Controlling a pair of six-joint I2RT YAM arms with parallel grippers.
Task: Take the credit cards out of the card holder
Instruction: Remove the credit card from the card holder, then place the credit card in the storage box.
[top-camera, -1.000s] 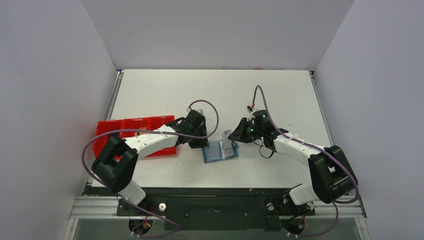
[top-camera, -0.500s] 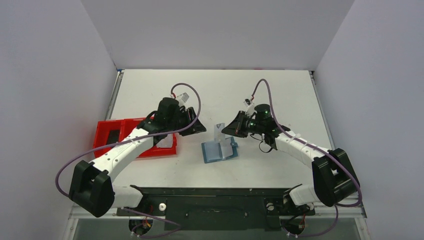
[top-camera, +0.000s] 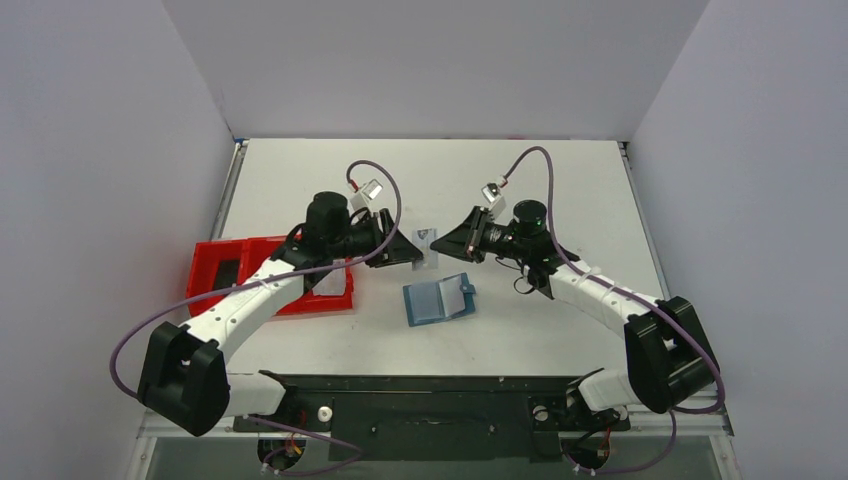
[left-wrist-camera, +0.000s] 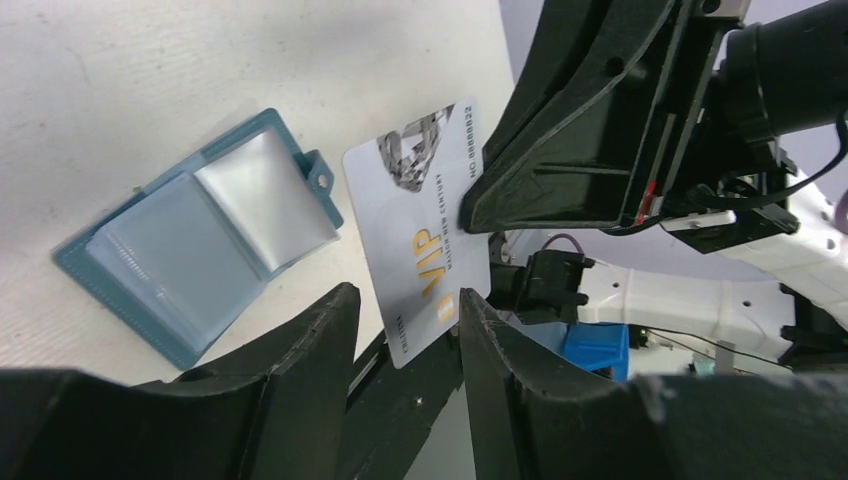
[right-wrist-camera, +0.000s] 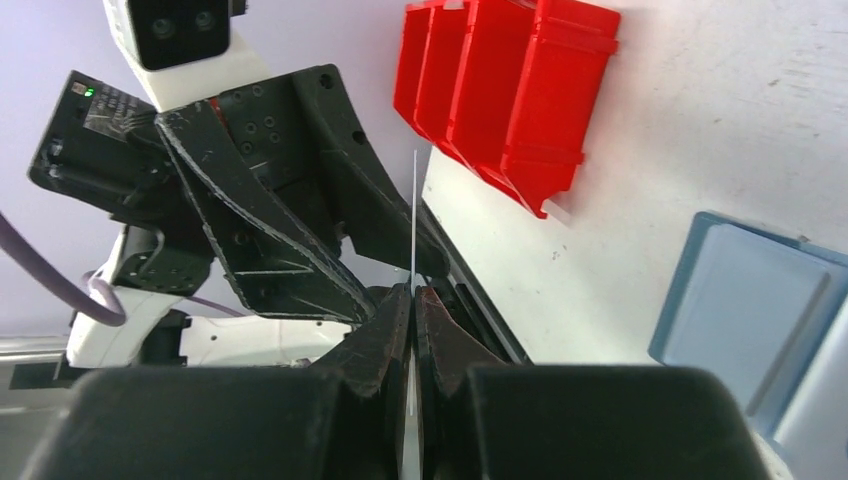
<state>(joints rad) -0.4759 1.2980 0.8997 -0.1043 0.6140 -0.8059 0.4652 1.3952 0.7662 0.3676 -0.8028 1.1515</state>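
Handover risk: my right tool (right-wrist-camera: 412, 290) pinches the credit card (left-wrist-camera: 425, 230) by its edge while my left tool (left-wrist-camera: 405, 295) stands open around it. Releasing early would drop it.

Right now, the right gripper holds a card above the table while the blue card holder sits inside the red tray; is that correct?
Not quite: the card holder lies on the table beside the red tray, not inside it, as the top external view shows. The right gripper does hold the card aloft.
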